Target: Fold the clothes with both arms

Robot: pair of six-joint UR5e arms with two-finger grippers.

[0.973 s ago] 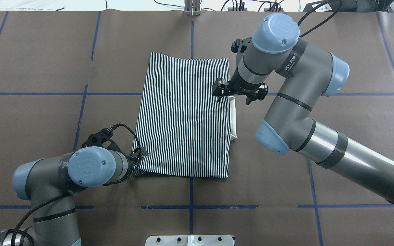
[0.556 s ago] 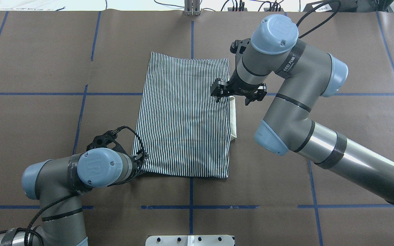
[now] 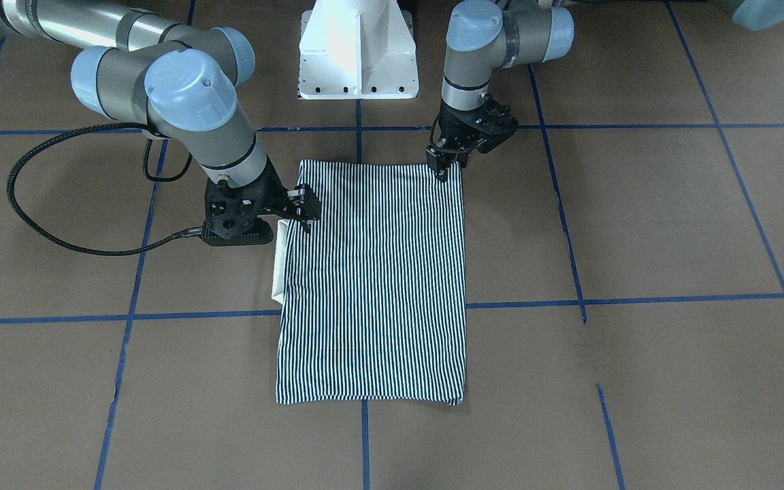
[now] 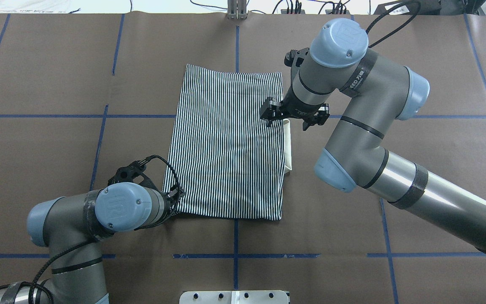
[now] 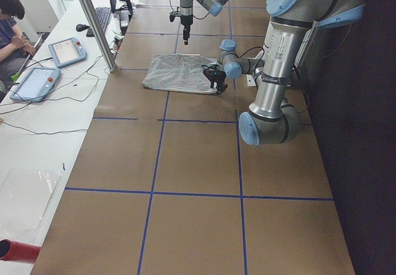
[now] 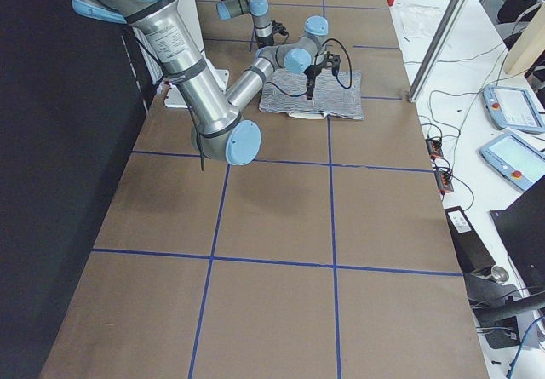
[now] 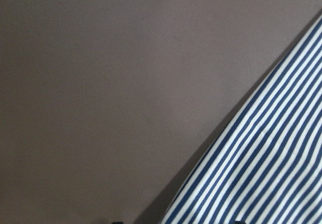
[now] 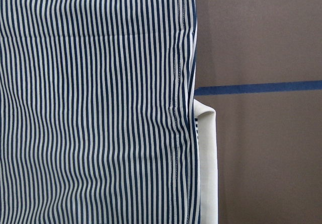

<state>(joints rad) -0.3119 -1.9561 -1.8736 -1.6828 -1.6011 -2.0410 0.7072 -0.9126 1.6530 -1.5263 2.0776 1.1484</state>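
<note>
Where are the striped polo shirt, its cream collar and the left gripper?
striped polo shirt (image 4: 226, 147), overhead exterior view, middle of the striped panel.
cream collar (image 4: 287, 145), overhead exterior view, strip showing past the shirt's edge.
left gripper (image 3: 442, 170), exterior front-facing view, between its fingers at the shirt's corner.

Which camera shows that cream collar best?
The right wrist view: the collar is large, sticking out past the shirt's edge. Overhead and front show a thin strip; the side views, hardly anything; left wrist, nothing.

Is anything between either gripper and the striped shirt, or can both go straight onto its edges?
Nothing visible. The left gripper is at the striped polo shirt's near-left corner; the right gripper is over its right edge, by the cream collar's far end.
</note>
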